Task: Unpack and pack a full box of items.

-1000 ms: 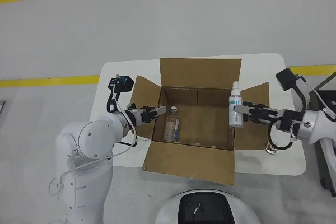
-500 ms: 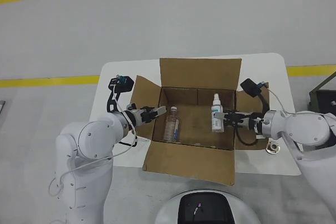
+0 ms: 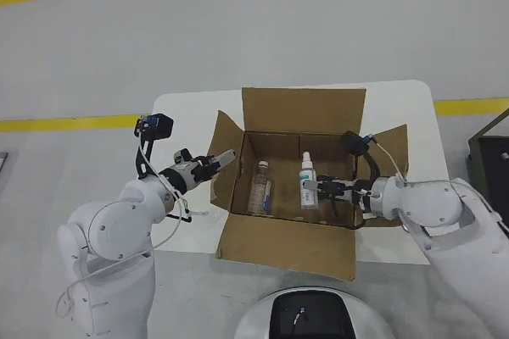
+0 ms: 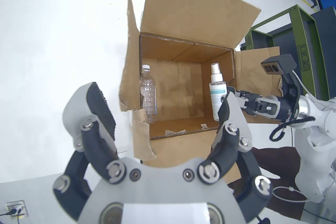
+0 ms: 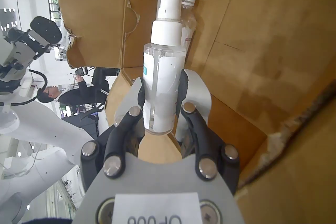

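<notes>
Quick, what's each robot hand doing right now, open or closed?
Left gripper: open, holding nothing.
Right gripper: closed on the spray bottle, inside the box.

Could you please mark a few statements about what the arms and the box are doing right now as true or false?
1. The right gripper is shut on the spray bottle. True.
2. The left gripper holds the clear water bottle. False: it is open and empty, outside the cardboard box, while the bottle lies inside it.
3. The spray bottle is held upright within the box opening. True.
4. The box's flaps are folded shut. False: they are all open.
</notes>
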`<state>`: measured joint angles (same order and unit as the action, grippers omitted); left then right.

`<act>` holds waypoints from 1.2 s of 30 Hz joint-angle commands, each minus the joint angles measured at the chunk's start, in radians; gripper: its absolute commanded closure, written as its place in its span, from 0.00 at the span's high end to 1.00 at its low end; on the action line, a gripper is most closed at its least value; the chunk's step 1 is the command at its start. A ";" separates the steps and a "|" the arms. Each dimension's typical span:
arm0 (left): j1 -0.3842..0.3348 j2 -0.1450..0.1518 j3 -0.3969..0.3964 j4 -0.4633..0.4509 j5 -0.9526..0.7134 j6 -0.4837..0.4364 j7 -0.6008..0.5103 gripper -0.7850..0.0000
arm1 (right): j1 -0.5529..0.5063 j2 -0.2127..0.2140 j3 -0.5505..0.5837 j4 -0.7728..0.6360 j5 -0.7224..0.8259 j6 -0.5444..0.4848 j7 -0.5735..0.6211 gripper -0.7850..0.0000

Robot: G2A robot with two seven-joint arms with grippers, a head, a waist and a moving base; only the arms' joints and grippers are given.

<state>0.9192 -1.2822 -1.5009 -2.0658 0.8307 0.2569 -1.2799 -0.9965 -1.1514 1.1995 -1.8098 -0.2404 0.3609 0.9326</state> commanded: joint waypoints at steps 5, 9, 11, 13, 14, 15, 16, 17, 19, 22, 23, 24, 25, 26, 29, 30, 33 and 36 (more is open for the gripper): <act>0.010 0.006 -0.036 0.010 -0.006 0.068 0.031 1.00 | 0.142 -0.041 -0.191 0.142 -0.056 0.101 -0.084 0.00; 0.019 0.011 -0.046 0.009 -0.008 0.072 0.033 1.00 | 0.207 -0.073 -0.282 0.231 -0.050 0.173 -0.147 0.00; 0.023 0.014 -0.052 0.007 -0.010 0.075 0.033 1.00 | 0.227 -0.088 -0.316 0.266 -0.036 0.202 -0.172 0.00; 0.025 0.017 -0.056 0.006 -0.011 0.077 0.033 1.00 | 0.242 -0.100 -0.347 0.294 -0.037 0.222 -0.191 0.00; 0.026 0.018 -0.058 0.006 -0.011 0.078 0.033 1.00 | 0.248 -0.106 -0.360 0.307 -0.034 0.229 -0.197 0.00; 0.027 0.020 -0.059 0.007 -0.009 0.079 0.032 1.00 | 0.254 -0.111 -0.369 0.323 -0.030 0.239 -0.204 0.00; 0.028 0.021 -0.059 0.008 -0.009 0.079 0.032 1.00 | 0.259 -0.116 -0.378 0.335 -0.027 0.242 -0.213 0.00; 0.028 0.022 -0.059 0.009 -0.010 0.081 0.032 1.00 | 0.264 -0.121 -0.384 0.345 -0.022 0.240 -0.222 0.00; 0.029 0.025 -0.056 0.013 -0.009 0.081 0.029 1.00 | 0.271 -0.130 -0.395 0.370 -0.018 0.248 -0.243 0.00; 0.027 0.028 -0.046 0.014 -0.009 0.081 0.027 1.00 | 0.275 -0.141 -0.405 0.392 -0.001 0.252 -0.269 0.12; 0.026 0.029 -0.042 0.014 -0.009 0.081 0.025 1.00 | 0.277 -0.144 -0.408 0.396 0.000 0.253 -0.273 0.22; 0.024 0.030 -0.039 0.014 -0.009 0.082 0.024 1.00 | 0.279 -0.147 -0.410 0.401 0.002 0.253 -0.276 0.26; 0.024 0.031 -0.036 0.014 -0.009 0.082 0.023 1.00 | 0.279 -0.149 -0.412 0.405 0.002 0.253 -0.277 0.28; 0.023 0.032 -0.032 0.015 -0.009 0.082 0.021 1.00 | 0.280 -0.151 -0.412 0.408 0.003 0.253 -0.278 0.31; 0.021 0.034 -0.026 0.016 -0.010 0.085 0.021 1.00 | 0.279 -0.153 -0.408 0.412 0.001 0.251 -0.275 0.38; 0.021 0.035 -0.024 0.017 -0.011 0.085 0.021 1.00 | 0.277 -0.153 -0.404 0.412 0.003 0.250 -0.273 0.37; 0.019 0.038 -0.017 0.019 -0.012 0.088 0.019 1.00 | 0.269 -0.150 -0.380 0.404 0.010 0.244 -0.274 0.38; 0.015 0.041 -0.006 0.022 -0.016 0.086 0.014 1.00 | 0.255 -0.143 -0.342 0.376 0.023 0.231 -0.267 0.38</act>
<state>0.9361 -1.2423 -1.5117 -2.0450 0.8169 0.3441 -1.2642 -0.7361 -1.2976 0.8412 -1.4203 -0.2239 0.5962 0.6623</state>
